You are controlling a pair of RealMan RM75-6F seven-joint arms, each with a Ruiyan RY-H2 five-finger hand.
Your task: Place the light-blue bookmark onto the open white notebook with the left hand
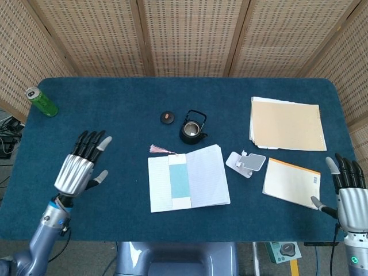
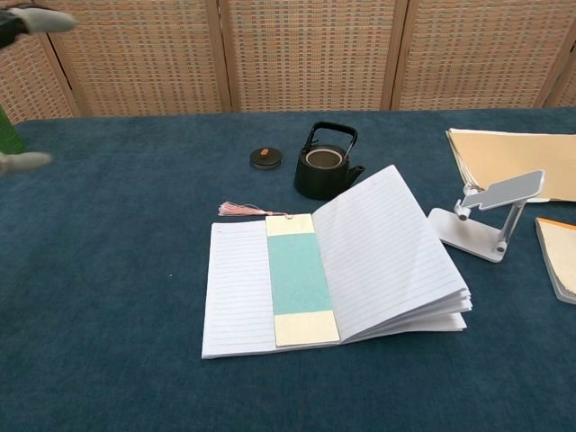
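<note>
The light-blue bookmark point(image 1: 179, 183) point(image 2: 299, 279) lies flat along the middle of the open white notebook point(image 1: 204, 178) point(image 2: 378, 261), its pink tassel point(image 1: 159, 150) point(image 2: 236, 210) trailing off the top edge onto the table. My left hand point(image 1: 82, 164) hovers far to the left of the notebook, fingers spread and holding nothing; only its fingertips point(image 2: 27, 20) show at the chest view's left edge. My right hand point(image 1: 347, 191) hangs open at the table's right front corner, away from everything.
A black teapot point(image 1: 192, 127) point(image 2: 325, 164) and its small lid point(image 1: 167, 117) point(image 2: 265, 157) stand behind the notebook. A phone stand point(image 1: 246, 163) point(image 2: 490, 220), an orange-edged notebook point(image 1: 291, 183) and a stack of tan folders point(image 1: 286, 124) lie to the right. A green can point(image 1: 41, 102) stands far left.
</note>
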